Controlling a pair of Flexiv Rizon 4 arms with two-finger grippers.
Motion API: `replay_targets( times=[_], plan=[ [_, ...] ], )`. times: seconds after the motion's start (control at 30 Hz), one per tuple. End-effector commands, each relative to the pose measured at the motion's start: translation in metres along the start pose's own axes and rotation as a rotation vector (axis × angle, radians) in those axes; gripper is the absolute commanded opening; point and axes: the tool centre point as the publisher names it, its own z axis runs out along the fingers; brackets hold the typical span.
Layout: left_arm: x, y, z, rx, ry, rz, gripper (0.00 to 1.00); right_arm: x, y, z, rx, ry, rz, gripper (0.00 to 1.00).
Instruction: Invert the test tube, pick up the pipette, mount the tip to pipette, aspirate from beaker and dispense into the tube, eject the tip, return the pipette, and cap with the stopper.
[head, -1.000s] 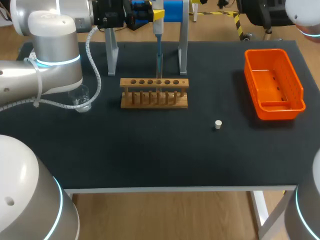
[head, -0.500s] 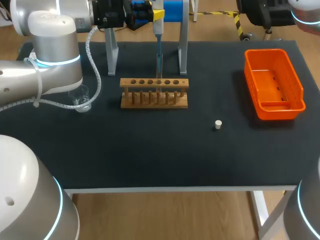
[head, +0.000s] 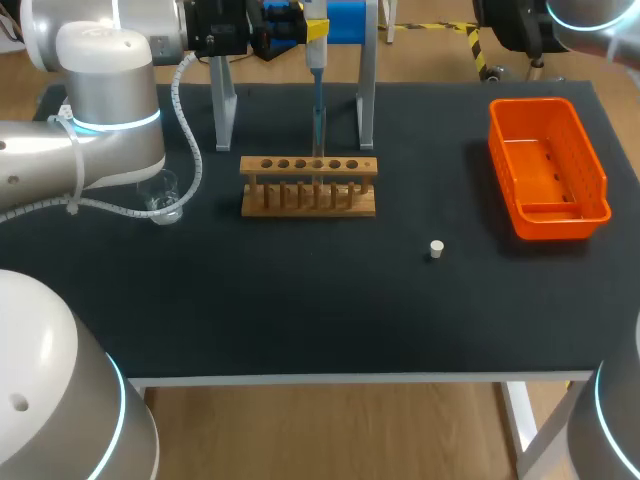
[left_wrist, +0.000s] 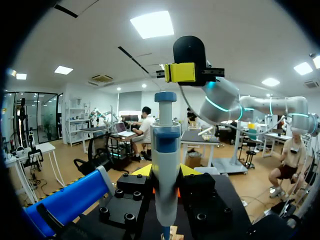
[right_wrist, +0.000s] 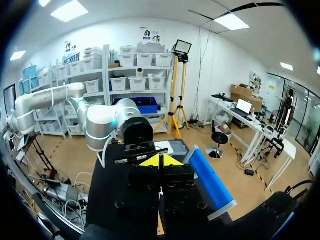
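My left gripper (head: 312, 30) is at the back of the table, shut on the white and blue pipette (head: 316, 60), which hangs upright. In the left wrist view the pipette (left_wrist: 166, 165) stands between my yellow fingertips (left_wrist: 189, 170). Its thin blue tip (head: 318, 120) points down at a hole of the wooden rack (head: 308, 186); a clear tube stands there. The glass beaker (head: 164, 198) stands left of the rack, partly behind my left arm. A small white stopper (head: 436, 249) lies at the front right of the rack. My right gripper (right_wrist: 160, 161) is shut and empty, high over the table's far right.
An orange bin (head: 546, 168) sits at the right side of the table. A metal stand (head: 366, 95) carrying a blue roll (head: 347, 20) straddles the space behind the rack. Dark tabletop stretches in front of the rack.
My right arm at the far right corner has drifted up and toward the back. The left arm, the pipette and the things on the table have stayed put.
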Motion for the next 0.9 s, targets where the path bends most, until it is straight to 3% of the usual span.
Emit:
replay_targets(
  times=[0.03, 0.9],
  plan=[
    [0.0, 0.0, 0.001, 0.003, -0.004, 0.001, 0.0, -0.001, 0.004, 0.012, 0.005, 0.011, -0.004, 0.0],
    [0.0, 0.0, 0.001, 0.003, -0.004, 0.001, 0.0, 0.003, 0.002, 0.026, 0.037, 0.0, -0.022, 0.0]
  ],
)
